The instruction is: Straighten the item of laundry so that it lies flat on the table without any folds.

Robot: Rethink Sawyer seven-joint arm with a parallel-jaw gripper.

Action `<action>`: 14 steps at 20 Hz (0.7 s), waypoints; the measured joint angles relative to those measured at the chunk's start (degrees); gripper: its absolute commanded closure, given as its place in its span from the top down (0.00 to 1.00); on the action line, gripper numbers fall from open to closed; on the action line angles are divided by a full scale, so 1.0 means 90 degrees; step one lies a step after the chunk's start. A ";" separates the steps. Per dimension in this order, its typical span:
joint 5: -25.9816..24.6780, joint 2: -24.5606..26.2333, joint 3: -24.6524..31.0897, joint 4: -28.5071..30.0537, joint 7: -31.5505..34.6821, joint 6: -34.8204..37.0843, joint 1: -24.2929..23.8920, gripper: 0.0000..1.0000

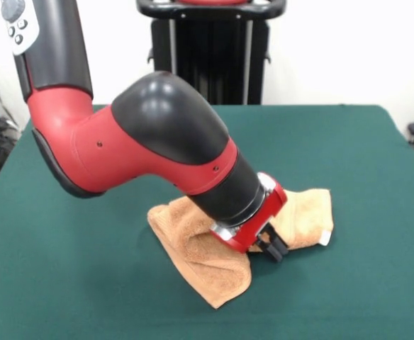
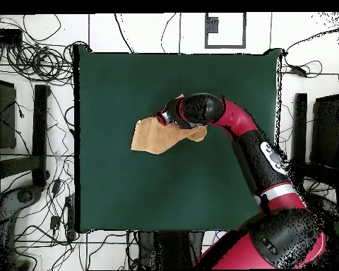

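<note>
Working the towel (image 1: 207, 262), still rumpled on the table (image 1: 377, 283).
Gripper (image 1: 272, 248) is at its edge; grasp state unclear; folds are remaining, flattening unfinished.

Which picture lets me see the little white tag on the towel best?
The front view. There the white tag sticks out at the right corner of the towel, beside the end effector. From overhead, the towel is a crumpled tan patch partly under the arm, and I can't make out the tag.
</note>
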 measured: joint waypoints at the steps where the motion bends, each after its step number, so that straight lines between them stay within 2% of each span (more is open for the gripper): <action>1: -0.0007 -0.0068 -0.0005 0.0049 0.0000 0.0000 0.0001 0.00; 14: -0.0050 -0.0681 -0.0018 0.0253 0.0000 0.0003 -0.0009 0.00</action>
